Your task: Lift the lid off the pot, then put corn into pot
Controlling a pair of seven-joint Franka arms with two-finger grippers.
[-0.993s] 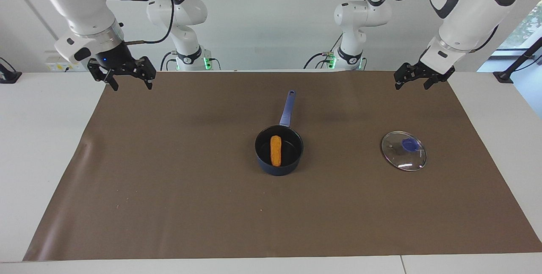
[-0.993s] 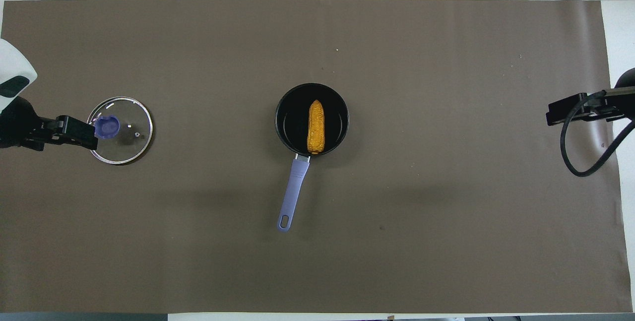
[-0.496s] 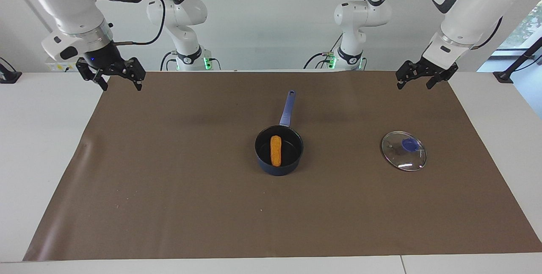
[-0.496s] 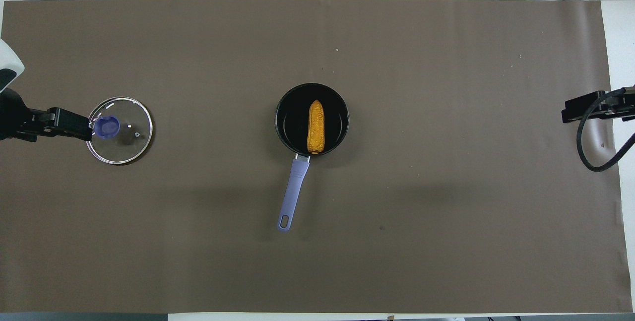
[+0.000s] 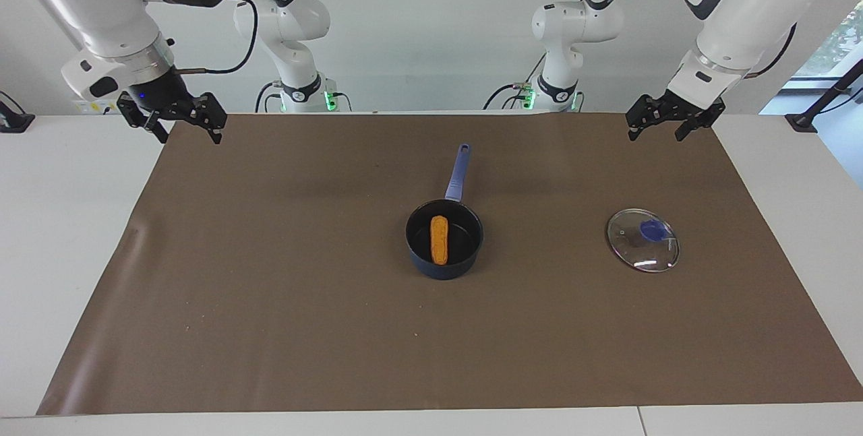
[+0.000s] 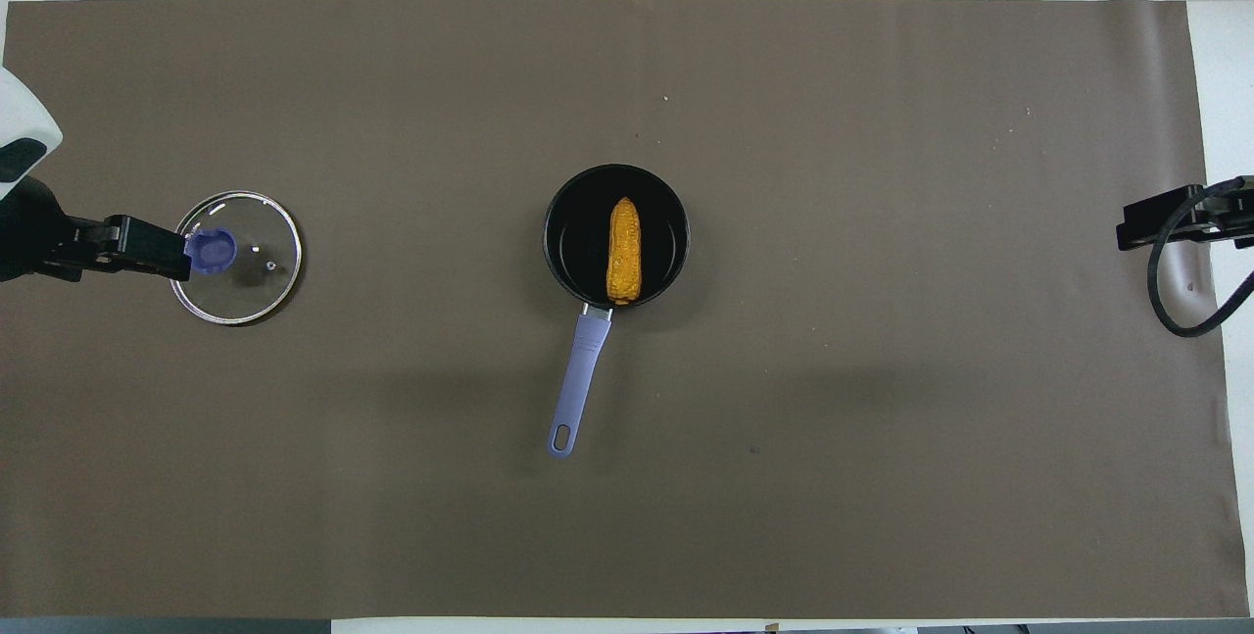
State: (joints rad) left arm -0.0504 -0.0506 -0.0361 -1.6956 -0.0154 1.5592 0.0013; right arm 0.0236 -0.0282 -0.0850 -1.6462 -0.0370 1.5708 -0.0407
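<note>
White surface (image 5: 61,220) under a brown mat (image 5: 283,301), white wall above. Right end effector (image 5: 172,119) raised over the mat's edge, open, empty. Corn (image 5: 439,239) inside the pot (image 5: 465,257) mid-mat. Lid (image 5: 642,240) flat toward the left arm's end. Left end effector (image 5: 674,119) raised, open, empty.

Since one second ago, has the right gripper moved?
Yes. The right gripper has drawn outward, from over the brown mat to its edge at the right arm's end.
</note>
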